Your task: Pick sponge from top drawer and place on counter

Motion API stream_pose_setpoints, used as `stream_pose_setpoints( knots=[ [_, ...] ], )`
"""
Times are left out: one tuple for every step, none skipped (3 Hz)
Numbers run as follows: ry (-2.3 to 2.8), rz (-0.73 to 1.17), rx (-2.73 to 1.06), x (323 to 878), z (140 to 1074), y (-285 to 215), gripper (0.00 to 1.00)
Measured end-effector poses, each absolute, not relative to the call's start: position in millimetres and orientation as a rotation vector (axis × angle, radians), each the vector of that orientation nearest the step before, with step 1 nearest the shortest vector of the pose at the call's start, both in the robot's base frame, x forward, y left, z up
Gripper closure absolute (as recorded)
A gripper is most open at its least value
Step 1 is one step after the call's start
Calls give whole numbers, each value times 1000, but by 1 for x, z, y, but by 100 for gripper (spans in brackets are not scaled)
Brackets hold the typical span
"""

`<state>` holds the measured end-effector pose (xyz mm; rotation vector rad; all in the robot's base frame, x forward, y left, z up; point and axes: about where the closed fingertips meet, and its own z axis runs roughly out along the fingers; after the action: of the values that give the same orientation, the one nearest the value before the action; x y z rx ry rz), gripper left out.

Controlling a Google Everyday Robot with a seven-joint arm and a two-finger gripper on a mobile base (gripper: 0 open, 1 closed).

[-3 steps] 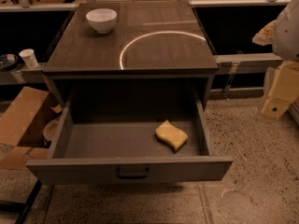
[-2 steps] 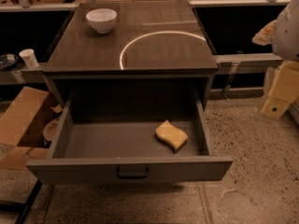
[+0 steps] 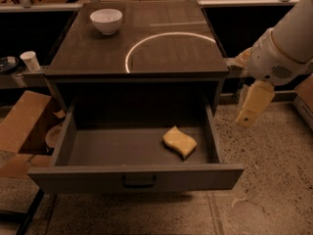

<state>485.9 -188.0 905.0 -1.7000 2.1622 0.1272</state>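
Counter (image 3: 98, 53), top drawer (image 3: 137, 175) (sponge (image 3: 179, 141) inside), gripper (image 3: 245, 120) beside

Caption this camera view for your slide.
Sponge in open top drawer; claw hangs to its right; bowl on counter.

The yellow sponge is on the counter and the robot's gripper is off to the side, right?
No, the camera view shows the sponge inside the open top drawer, not on the counter. The gripper is off to the right side.

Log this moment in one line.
step: sponge not yet picked | sponge: in open top drawer, right side | end effector: outside drawer, to its right | counter: white bowl back-left
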Motion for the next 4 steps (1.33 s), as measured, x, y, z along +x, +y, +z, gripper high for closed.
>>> stream_pose_setpoints(
  knots=[
    [2120,243,-1681,510,860,-165,0],
    [2103,360,-1672,525,813,-139,0],
    [2145,491,-1650,535,753,-116,0],
    [2137,488,-1658,538,749,-114,0]
  ],
)
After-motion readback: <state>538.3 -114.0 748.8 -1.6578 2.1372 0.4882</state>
